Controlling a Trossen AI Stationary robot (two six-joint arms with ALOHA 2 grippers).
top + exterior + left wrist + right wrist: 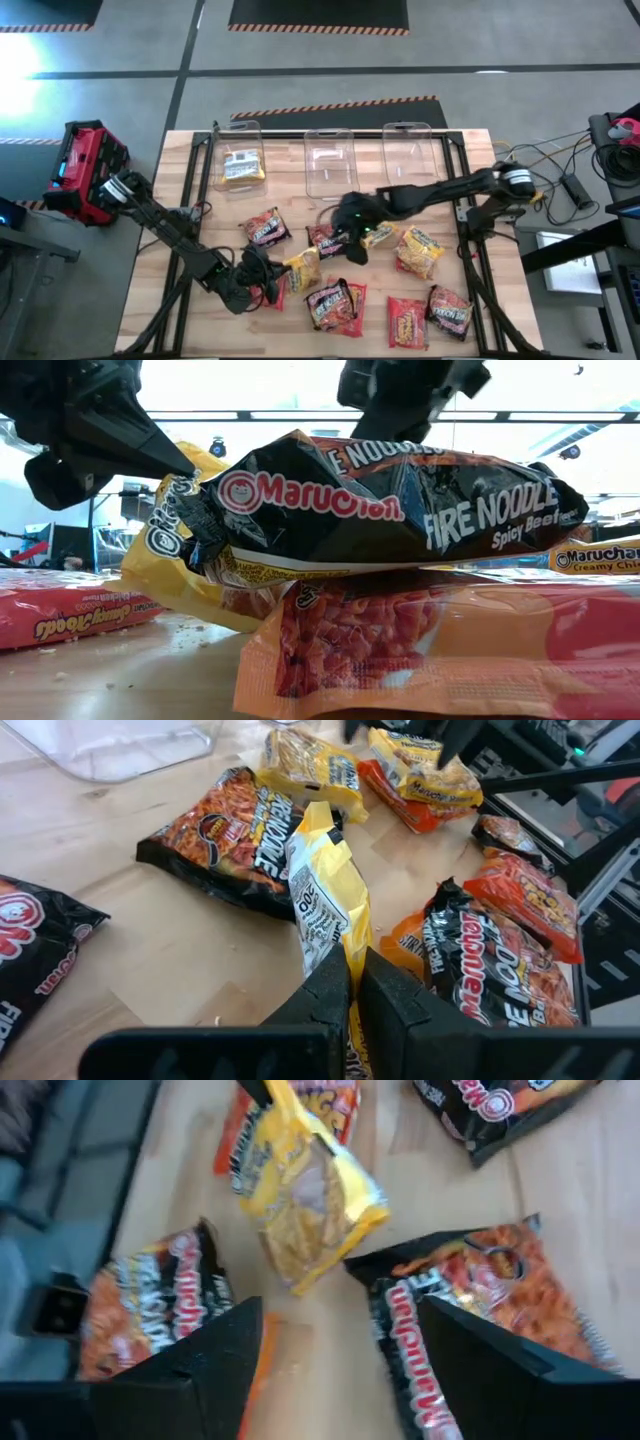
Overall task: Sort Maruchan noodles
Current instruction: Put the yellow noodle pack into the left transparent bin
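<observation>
Both grippers busy: left gripper (352, 982) clamped on yellow packet (328, 895), right gripper (335, 1340) spread wide above black packet (470, 1315); move right gripper to the yellow packet, then close.

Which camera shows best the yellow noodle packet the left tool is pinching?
The left wrist view: the yellow packet stands up from the left tool, shut on its edge. High view shows it small; low view only a yellow bulge; right wrist view blurry.

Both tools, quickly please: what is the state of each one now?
Left tool: closed on a yellow packet.
Right tool: open, holding nothing, above a black packet.
</observation>
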